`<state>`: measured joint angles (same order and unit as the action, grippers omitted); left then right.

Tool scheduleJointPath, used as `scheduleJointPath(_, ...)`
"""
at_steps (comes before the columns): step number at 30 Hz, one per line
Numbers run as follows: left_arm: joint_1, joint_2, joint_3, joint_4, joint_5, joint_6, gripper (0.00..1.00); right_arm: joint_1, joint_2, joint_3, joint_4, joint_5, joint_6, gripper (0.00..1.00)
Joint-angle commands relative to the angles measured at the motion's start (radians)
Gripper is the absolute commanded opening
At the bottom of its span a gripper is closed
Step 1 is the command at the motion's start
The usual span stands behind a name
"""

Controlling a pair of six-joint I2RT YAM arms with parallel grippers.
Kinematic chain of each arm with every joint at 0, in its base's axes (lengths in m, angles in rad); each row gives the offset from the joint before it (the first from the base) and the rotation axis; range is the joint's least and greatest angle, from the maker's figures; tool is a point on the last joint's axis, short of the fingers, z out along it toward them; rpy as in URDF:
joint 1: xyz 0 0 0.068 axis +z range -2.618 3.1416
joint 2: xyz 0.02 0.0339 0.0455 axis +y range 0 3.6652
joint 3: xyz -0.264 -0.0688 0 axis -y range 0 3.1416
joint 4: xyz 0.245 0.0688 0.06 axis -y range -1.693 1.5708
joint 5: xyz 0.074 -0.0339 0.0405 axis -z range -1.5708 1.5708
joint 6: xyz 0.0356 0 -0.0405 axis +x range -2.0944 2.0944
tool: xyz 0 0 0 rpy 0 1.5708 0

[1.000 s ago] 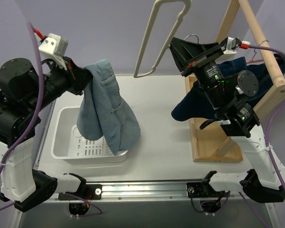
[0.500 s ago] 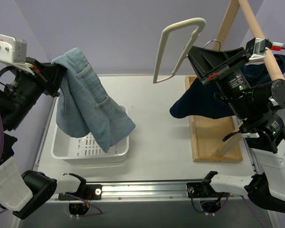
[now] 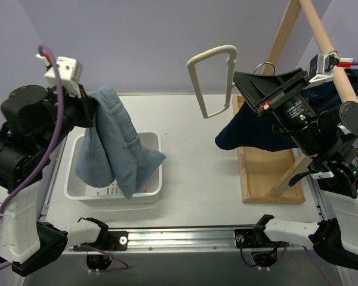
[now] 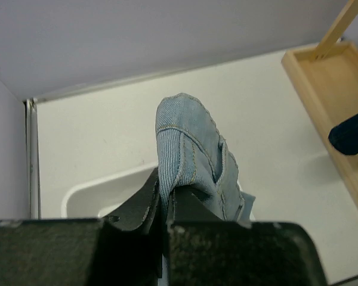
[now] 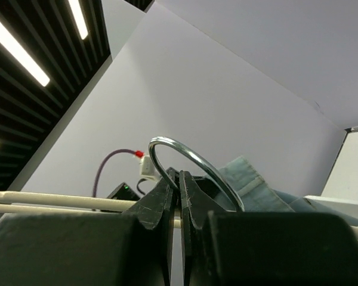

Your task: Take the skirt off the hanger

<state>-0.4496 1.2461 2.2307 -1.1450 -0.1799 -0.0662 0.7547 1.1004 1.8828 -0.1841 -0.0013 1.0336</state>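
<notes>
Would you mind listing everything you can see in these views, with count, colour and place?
table: 1, white, under everything
basket: 1, white, left side of the table
denim skirt: 1, light blue, dangling above the basket
wooden rack: 1, pale wood, right side of the table
garment: 1, navy, draped on the wooden rack
hanger: 1, cream with silver hook, raised mid-table, bare
left gripper: 1, black, shut on the denim skirt
right gripper: 1, black, shut on the hanger's hook
</notes>
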Motion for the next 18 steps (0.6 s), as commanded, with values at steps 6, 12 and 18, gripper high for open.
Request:
scheduleJointPath(6,0.028,-0.122,-0.637,0.221,0.072,-0.205,0.02,0.009,-0.054,-0.039,-0.003,-0.009,-0.040,0.00)
scheduleJointPath(12,0.061,-0.177,-0.930,0.355,0.207,-0.362,0.02,0.008,-0.079,-0.082,-0.034,-0.025,-0.033,0.00)
scheduleJointPath(18,0.075,-0.175,-0.921,0.354,0.284,-0.421,0.42,0.009,-0.045,-0.042,-0.240,-0.048,-0.075,0.00)
